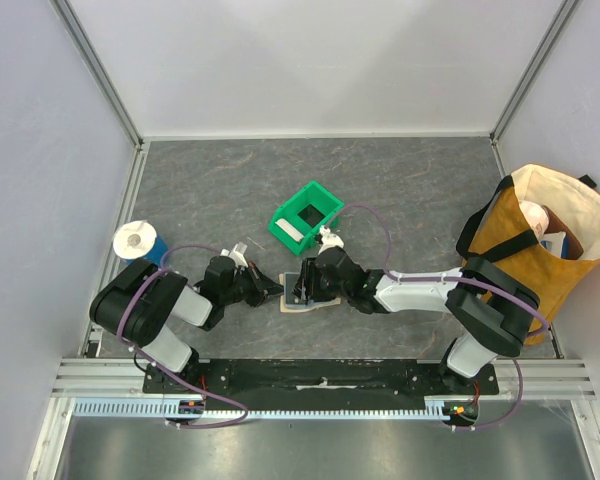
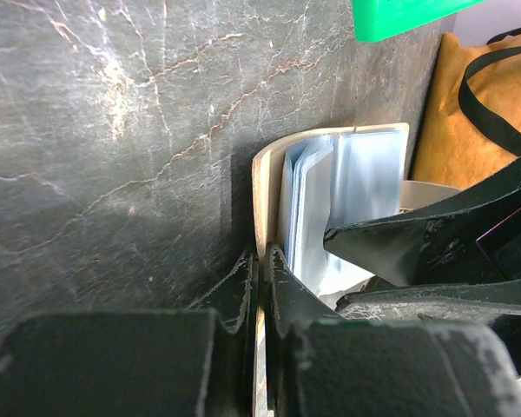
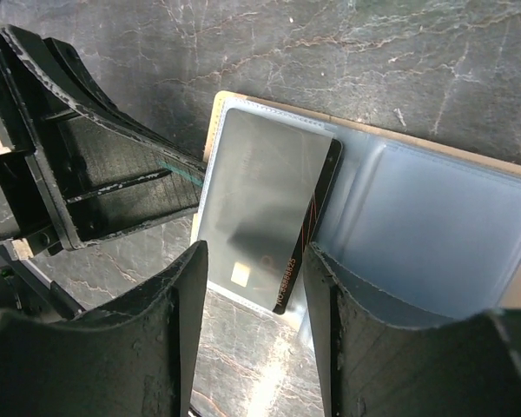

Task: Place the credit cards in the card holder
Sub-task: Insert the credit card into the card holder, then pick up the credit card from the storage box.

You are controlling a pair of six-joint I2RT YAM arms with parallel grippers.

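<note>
The tan card holder (image 3: 434,143) lies open on the table, its clear plastic sleeves (image 3: 425,226) facing up. A dark credit card (image 3: 269,208) with a gold chip rests at a slight tilt on the left sleeve, its near corner sticking out past the sleeve's edge. My right gripper (image 3: 253,300) stands open, its fingers on either side of the card's near end, with a gap showing on the left. My left gripper (image 2: 262,257) is shut on the card holder's (image 2: 265,178) tan cover edge. From above, both grippers meet over the card holder (image 1: 298,306).
A green plastic bin (image 1: 307,215) sits just behind the card holder with something white inside. A tan tote bag (image 1: 540,240) stands at the right edge. A white roll on a blue base (image 1: 138,240) is at the left. Walls enclose the table.
</note>
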